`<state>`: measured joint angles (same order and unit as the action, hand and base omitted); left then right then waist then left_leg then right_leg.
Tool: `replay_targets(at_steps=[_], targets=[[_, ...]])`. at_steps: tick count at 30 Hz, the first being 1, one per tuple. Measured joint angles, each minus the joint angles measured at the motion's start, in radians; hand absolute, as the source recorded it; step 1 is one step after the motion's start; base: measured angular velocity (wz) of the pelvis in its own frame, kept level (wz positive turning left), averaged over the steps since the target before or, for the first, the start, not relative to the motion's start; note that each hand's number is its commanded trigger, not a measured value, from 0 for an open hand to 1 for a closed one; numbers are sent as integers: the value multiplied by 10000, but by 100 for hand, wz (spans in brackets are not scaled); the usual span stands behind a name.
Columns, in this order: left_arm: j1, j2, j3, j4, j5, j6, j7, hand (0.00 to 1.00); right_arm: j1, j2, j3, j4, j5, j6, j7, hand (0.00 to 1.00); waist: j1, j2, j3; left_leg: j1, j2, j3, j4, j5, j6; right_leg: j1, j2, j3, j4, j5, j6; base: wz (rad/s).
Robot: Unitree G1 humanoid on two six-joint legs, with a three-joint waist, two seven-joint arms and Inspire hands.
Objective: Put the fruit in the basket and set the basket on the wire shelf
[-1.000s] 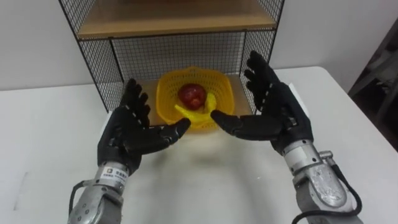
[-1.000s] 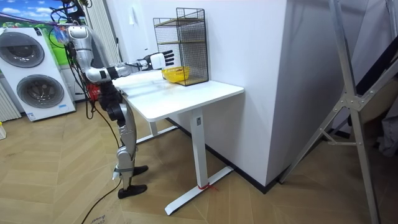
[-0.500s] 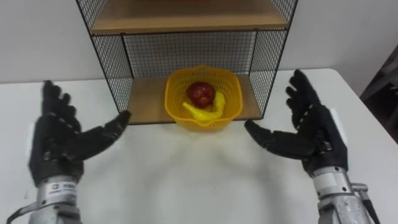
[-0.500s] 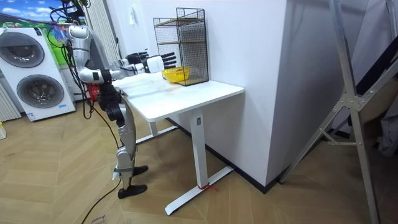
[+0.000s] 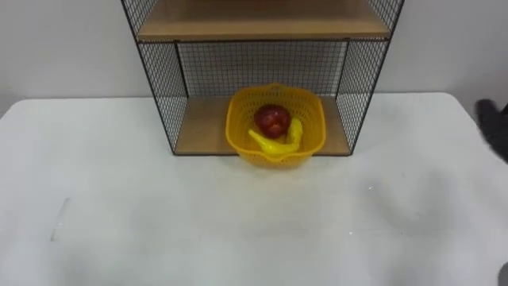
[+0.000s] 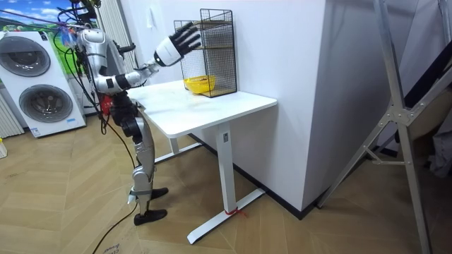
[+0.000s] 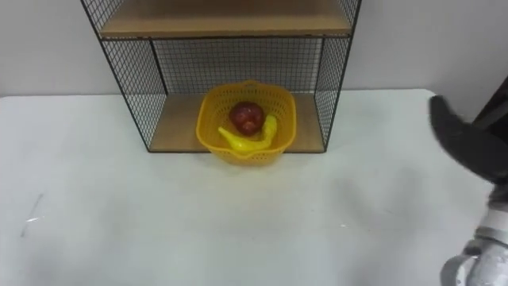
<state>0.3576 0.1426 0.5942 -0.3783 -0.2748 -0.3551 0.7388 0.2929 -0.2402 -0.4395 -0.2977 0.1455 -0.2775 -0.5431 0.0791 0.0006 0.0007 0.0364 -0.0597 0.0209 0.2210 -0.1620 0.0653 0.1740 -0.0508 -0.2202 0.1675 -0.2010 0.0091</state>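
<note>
Basket (image 5: 314,133) w/ apple (image 5: 272,119) + banana (image 5: 275,145) inside sits on bottom board of wire shelf (image 5: 159,87). Front rim pokes past shelf front, over table (image 5: 159,214). R hand (image 7: 464,144) at far right edge of eye views, well apart from basket, off to its right, holding nothing. Room view: R hand up in air above table, level w/ shelf's upper part, fingers spread wide. Robot stands at table's long side, facing shelf.
</note>
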Motion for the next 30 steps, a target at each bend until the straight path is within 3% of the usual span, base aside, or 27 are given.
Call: replay_targets(at_steps=[3,5,7,11,12,15,18,22,25,30], targets=[[-42,323,860,36,1,1,795,0,2,-85,-924,3,25,-65,-952,0,20,-43,8,-66,-42,-27,19,-2,-2,-22,-10,10,-26,-71,3,3],[-61,627,1300,313,-232,4,1097,0,0,-351,-1388,265,70,-59,-1452,0,-29,-34,4,-87,-44,-32,55,-1,0,-43,-21,9,-111,-104,4,0],[35,1007,1830,824,-824,67,1477,0,65,-740,-1904,796,153,6,-2054,0,-67,-3,0,-190,-40,-29,161,-12,3,-100,-16,7,-122,-103,3,0],[340,1395,2580,2103,-2648,349,1883,0,135,-895,-3028,1470,1441,261,-2862,0,-207,11,-54,-282,-56,-49,121,-23,8,-181,-22,6,-106,-99,3,1],[467,1600,2736,2669,-3618,481,1946,0,207,-962,-3340,1813,1908,401,-3191,0,-210,18,-50,-298,-70,-86,121,-29,2,-180,-31,-35,-97,-103,8,3],[498,1743,3113,4050,-5787,855,2022,0,323,-1291,-3975,3062,3280,896,-3620,0,-237,29,-57,-423,-46,-41,114,-44,-6,-387,-21,35,-6,-114,0,-7],[457,2052,3219,6056,-7506,1133,2142,0,488,-1308,-4279,4057,4167,1254,-3946,0,-202,58,-73,-441,-38,30,10,-47,-12,-515,-9,259,106,-138,-11,-16],[468,2334,3468,8183,-8378,1179,2169,0,805,-1348,-4870,5484,5438,1340,-4044,0,-253,48,-70,-624,-47,32,187,-118,-13,-737,-20,297,228,-247,-15,-3],[495,2608,3867,9607,-8801,1171,2051,0,958,-1774,-5367,7128,6734,1319,-3987,0,-298,34,-77,-614,-49,7,180,-127,0,-690,-45,300,224,-260,5,0],[500,2724,3992,11884,-9373,1159,1485,0,1206,-1815,-5347,9852,8202,1262,-3417,0,-357,33,-87,-613,-40,13,190,-129,1,-690,-47,300,232,-269,5,0]])
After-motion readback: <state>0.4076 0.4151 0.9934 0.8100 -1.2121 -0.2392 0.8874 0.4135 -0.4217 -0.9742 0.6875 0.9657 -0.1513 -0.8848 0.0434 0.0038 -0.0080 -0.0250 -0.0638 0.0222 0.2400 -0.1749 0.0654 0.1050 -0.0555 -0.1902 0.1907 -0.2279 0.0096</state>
